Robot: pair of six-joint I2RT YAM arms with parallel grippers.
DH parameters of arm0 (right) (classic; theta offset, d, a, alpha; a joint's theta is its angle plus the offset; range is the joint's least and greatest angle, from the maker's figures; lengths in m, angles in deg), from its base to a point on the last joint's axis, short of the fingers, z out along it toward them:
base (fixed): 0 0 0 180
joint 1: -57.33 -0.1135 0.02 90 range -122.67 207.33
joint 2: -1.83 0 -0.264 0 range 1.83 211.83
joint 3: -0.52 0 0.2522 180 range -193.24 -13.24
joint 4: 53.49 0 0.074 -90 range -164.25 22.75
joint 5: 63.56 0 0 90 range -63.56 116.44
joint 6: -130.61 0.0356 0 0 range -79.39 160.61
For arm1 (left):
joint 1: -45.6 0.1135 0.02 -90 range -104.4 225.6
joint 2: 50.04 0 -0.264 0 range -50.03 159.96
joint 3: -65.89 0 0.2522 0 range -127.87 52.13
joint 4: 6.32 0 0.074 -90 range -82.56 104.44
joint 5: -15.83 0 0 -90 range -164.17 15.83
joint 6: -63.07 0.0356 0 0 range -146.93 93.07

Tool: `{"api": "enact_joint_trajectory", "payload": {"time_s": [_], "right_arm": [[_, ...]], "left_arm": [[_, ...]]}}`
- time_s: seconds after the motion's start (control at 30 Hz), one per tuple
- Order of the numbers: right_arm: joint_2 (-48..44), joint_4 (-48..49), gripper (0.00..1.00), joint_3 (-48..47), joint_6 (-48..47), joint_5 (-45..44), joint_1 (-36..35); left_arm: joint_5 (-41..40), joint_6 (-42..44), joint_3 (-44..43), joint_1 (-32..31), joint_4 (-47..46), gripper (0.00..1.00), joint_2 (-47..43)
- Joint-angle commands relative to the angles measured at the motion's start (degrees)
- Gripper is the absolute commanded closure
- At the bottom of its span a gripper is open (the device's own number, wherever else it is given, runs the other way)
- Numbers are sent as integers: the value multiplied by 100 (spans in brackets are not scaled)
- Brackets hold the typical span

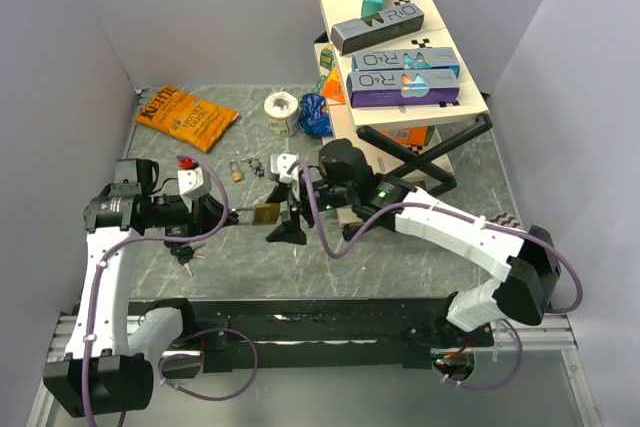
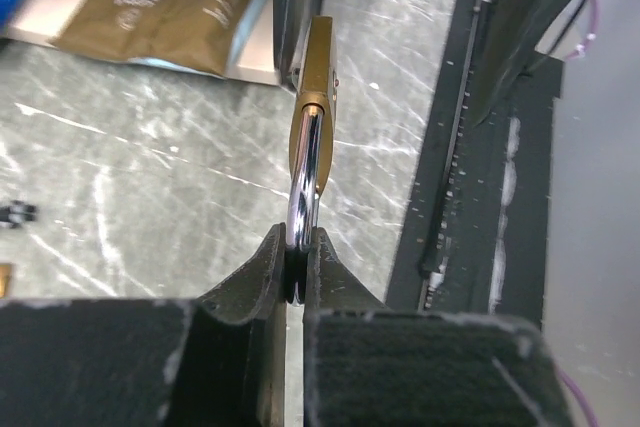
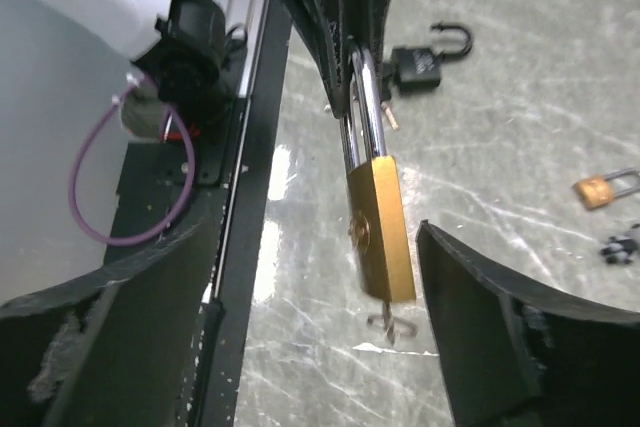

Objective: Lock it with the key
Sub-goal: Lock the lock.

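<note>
From where I stand, the brass padlock (image 1: 266,214) is up off the grey marbled table (image 1: 400,267), a little left of the middle, held out sideways between the two arms. The left gripper (image 2: 296,263) has its jaws clamped tight on the top of the silver shackle (image 2: 303,182), and the lock body points away from it toward the right arm. The right wrist view shows a small key (image 3: 392,325) sticking out of the bottom end of the body. The right gripper (image 1: 288,209) has its jaws spread wide, one black finger (image 3: 130,327) on each side of the lock with clear gaps, so it touches neither lock nor key. On the table beyond the left gripper lies a black padlock (image 3: 425,62) with its shackle swung open, and to the far side of that a small brass padlock (image 3: 600,187). At the far left of the table is an orange chip bag (image 1: 186,115); right of it stand a roll of tape (image 1: 282,112) and a crumpled blue bag (image 1: 315,114). A stack of boxes (image 1: 400,47) fills the far right corner.
</note>
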Motion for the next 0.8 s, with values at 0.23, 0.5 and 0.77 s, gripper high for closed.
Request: {"api": "enact_joint_trajectory", "payload": {"time_s": [0.23, 0.5, 0.77], "right_arm": [[-400, 480, 3, 223, 46, 475, 309], [-171, 831, 6, 197, 125, 747, 309], [75, 1042, 32, 92, 248, 976, 300]], "left_arm": [[1029, 271, -486, 55, 165, 99, -151], [1337, 555, -847, 54, 581, 99, 87], [1390, -1156, -628, 54, -868, 99, -256]]}}
